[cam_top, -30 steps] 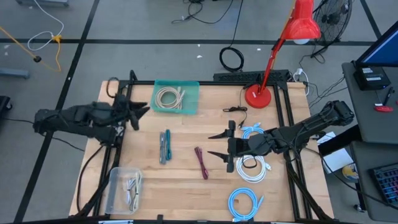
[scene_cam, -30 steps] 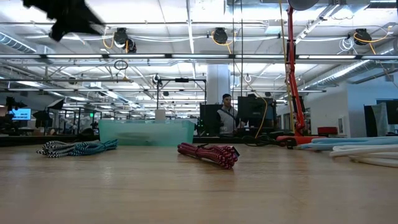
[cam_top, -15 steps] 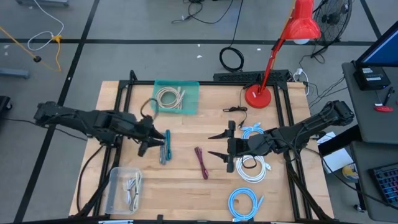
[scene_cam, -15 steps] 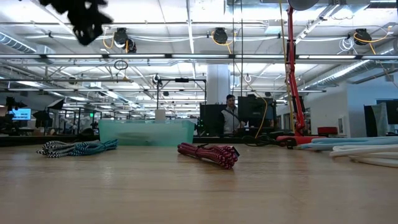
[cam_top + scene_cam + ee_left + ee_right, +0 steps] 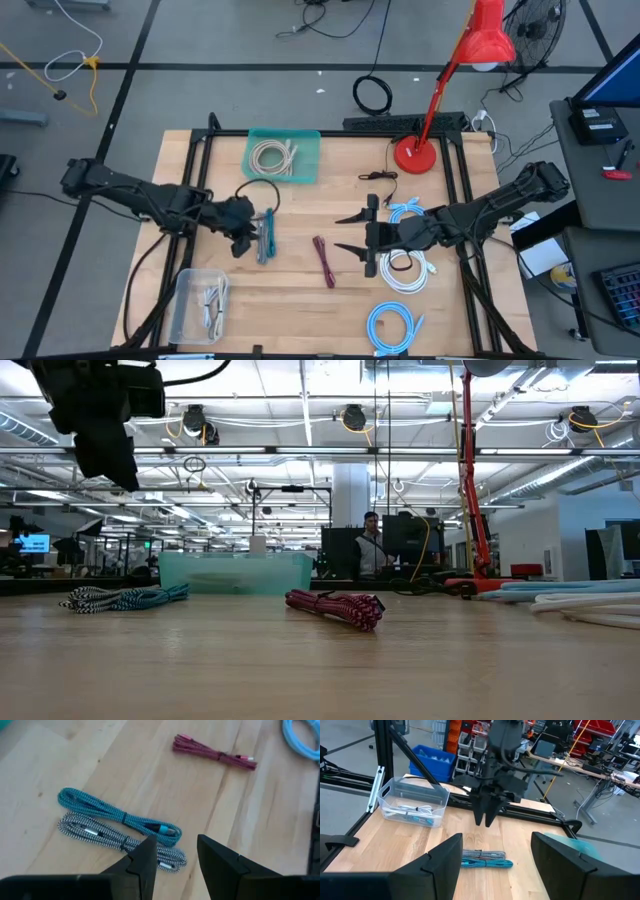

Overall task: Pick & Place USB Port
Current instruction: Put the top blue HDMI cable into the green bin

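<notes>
- Left pincer [image 5: 172,857] hangs above the table [image 5: 300,290], its fingers parted by a narrow gap and holding nothing; just beneath it lie the teal braided cable [image 5: 117,815] and the grey braided cable [image 5: 115,840], side by side and touching.
- The right wrist view shows this pincer [image 5: 487,817] pointing down at a slant over that pair.
- Red braided cable [image 5: 215,754] lies apart on the bare wood; the low view shows it [image 5: 335,607] bunched.
- Right pincer [image 5: 352,232] hovers near the table's middle, fingers spread wide, empty; white cables [image 5: 405,270] lie under its arm.
- Green bin [image 5: 283,157] and clear bin [image 5: 200,303] each hold cables, seen from overhead.
</notes>
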`<state>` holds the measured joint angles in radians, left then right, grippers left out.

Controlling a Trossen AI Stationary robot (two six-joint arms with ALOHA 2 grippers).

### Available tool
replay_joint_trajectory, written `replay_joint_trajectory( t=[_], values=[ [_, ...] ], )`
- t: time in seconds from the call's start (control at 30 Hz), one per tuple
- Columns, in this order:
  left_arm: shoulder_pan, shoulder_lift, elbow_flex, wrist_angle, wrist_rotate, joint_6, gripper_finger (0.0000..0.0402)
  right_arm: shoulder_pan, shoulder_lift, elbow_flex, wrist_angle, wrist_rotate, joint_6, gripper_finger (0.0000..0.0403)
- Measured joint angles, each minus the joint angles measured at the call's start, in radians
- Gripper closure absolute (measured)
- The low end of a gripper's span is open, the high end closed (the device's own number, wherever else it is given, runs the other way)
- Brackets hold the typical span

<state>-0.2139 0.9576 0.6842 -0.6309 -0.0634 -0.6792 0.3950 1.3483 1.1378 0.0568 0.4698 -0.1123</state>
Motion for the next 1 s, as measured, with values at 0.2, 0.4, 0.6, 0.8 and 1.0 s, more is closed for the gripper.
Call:
replay_joint_trajectory(
  t=[0.2, 0.4, 0.6, 0.8, 1.0],
  values=[
    [-0.082, 0.086, 0.000, 0.168, -0.191, 0.115, 0.0257, -0.005, 0.000, 0.000, -0.045, 0.000, 0.047, 0.0177],
    [-0.088, 0.133, 0.000, 0.457, -0.301, 0.424, 0.0257, -0.039, 0.000, 0.000, -0.106, 0.000, 0.098, 0.0177],
    [0.018, 0.081, 0.009, 0.554, -0.303, 0.673, 0.0257, -0.090, 0.000, -0.004, -0.146, -0.004, 0.090, 0.0177],
    [0.139, 0.029, 0.010, 0.511, -0.283, 0.646, 0.0257, -0.261, 0.001, -0.130, -0.017, -0.172, 0.094, 0.0177],
    [0.197, -0.001, 0.009, 0.375, -0.249, 0.570, 0.0257, -0.467, 0.024, -0.233, 0.055, -0.336, 0.317, 0.0177]
  ],
)
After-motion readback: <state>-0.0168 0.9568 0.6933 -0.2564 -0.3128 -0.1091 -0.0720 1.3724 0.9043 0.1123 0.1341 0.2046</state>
